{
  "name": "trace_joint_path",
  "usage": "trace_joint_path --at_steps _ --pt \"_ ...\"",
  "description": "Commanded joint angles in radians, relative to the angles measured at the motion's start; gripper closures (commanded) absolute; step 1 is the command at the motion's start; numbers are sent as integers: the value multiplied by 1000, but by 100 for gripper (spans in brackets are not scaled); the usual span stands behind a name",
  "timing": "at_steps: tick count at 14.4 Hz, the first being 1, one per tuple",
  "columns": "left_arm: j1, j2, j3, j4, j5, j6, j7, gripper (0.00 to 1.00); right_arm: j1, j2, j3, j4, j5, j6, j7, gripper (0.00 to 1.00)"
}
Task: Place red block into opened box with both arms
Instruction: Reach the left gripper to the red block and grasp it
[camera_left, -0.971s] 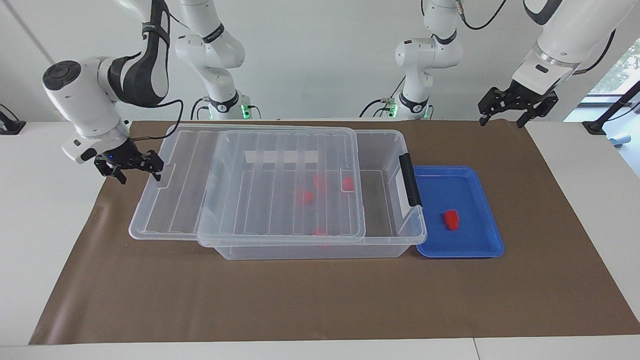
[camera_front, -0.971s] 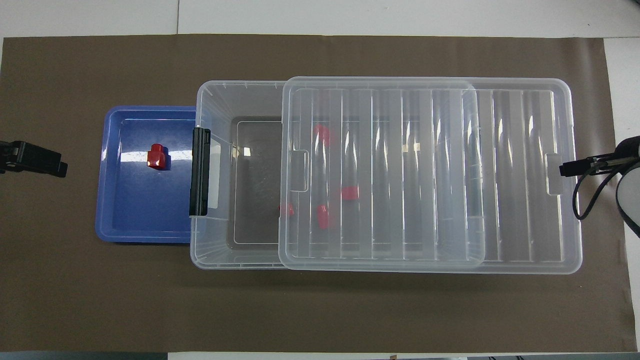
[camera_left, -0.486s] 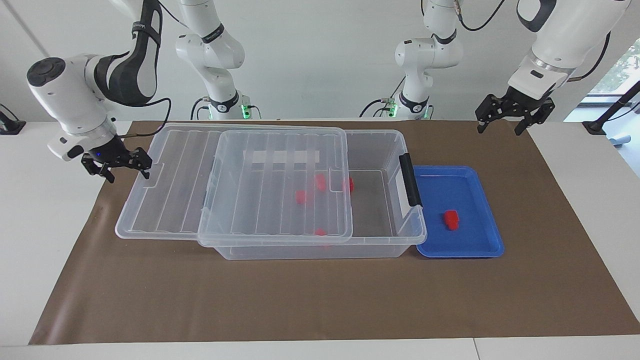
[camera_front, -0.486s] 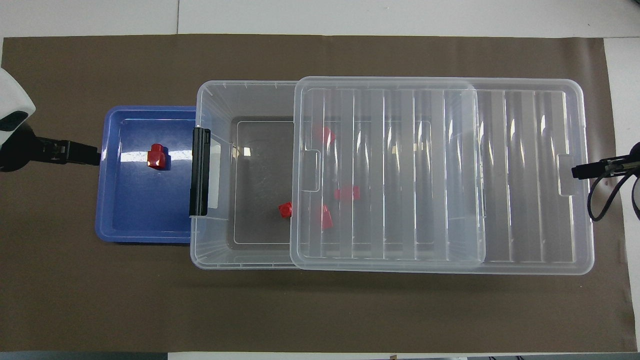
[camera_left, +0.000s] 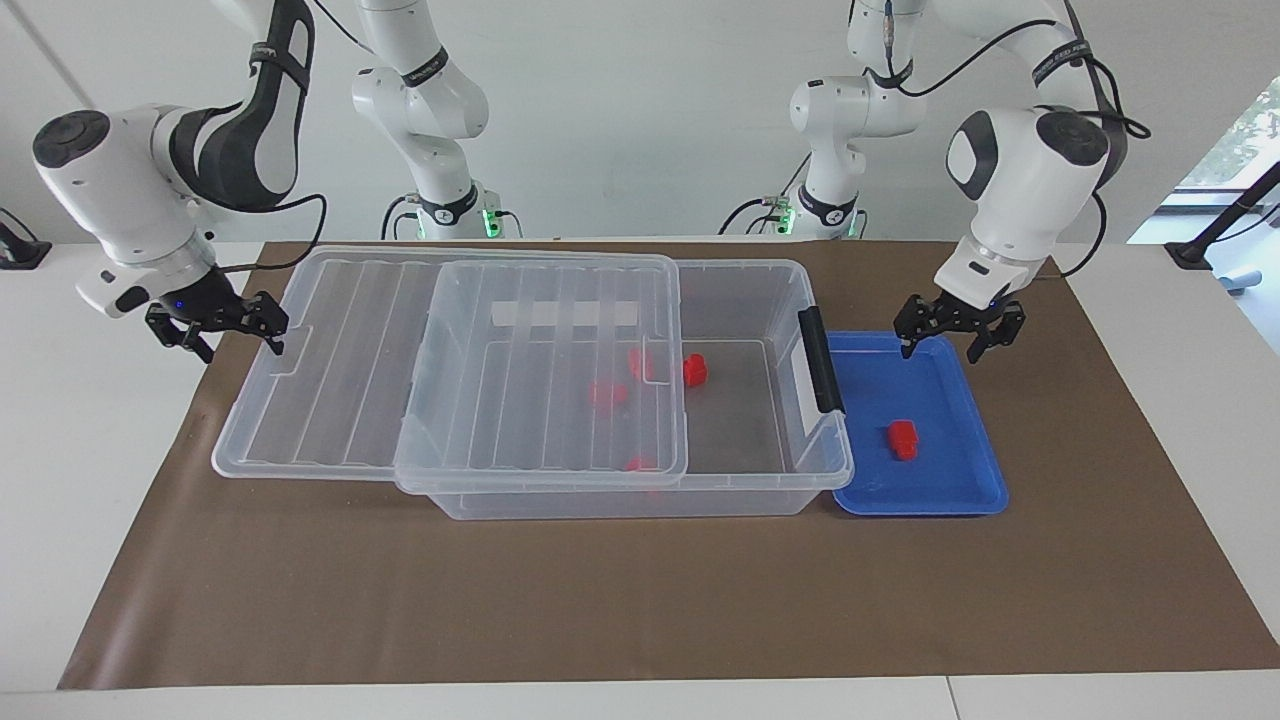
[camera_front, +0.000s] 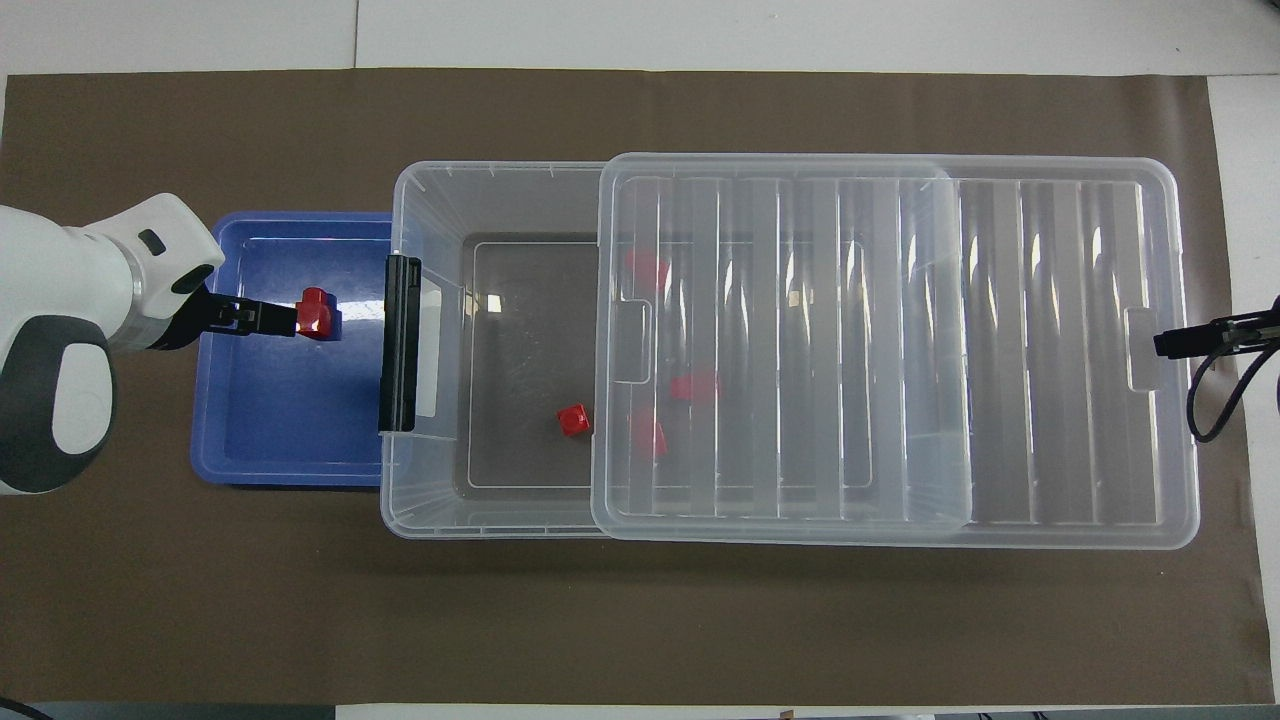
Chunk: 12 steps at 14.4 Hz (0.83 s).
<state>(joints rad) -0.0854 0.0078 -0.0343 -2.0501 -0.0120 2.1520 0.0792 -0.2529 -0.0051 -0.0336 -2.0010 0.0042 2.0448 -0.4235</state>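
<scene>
A brown mat (camera_left: 640, 600) covers most of the white table (camera_left: 90, 420). On it, near the mat's middle, sits the box (camera_left: 760, 480), a clear bin with a black clip handle (camera_left: 821, 359) on the end toward the left arm. Its ribbed lid (camera_left: 330, 380) is slid partway off and overhangs the box's end toward the right arm, so the handle end is uncovered. A white label strip (camera_left: 565, 314) shows through the plastic; no writing on it can be read. 4 red pieces lie inside, 1 of them (camera_front: 573, 420) on the uncovered part of the floor.

A shallow blue tray (camera_left: 960, 490) lies against the handle end of the box. The red block (camera_left: 903, 439) rests in it, near the tray's middle.

The left gripper (camera_left: 952, 335) hangs released, fingers spread, over the tray, above the block. The right gripper (camera_left: 215, 328), also released and holding nothing, is just beside the lid's overhanging edge.
</scene>
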Motion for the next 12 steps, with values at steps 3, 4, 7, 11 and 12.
trace_joint_path --at_steps 3,4,7,11,12 --pt "-14 107 10 -57 -14 216 -1 0 114 77 9 274 -10 -251 174 0" --pt "-11 116 10 -73 -14 253 1 0 141 88 9 342 -10 -321 231 0" --pt "-2 162 10 -94 -14 325 1 0 225 62 14 428 -7 -451 366 0" --pt "3 221 11 -96 -14 336 -2 0 265 13 11 435 4 -531 428 0" --pt "3 224 10 -96 -14 335 -4 0 265 -7 11 414 -1 -547 428 0"
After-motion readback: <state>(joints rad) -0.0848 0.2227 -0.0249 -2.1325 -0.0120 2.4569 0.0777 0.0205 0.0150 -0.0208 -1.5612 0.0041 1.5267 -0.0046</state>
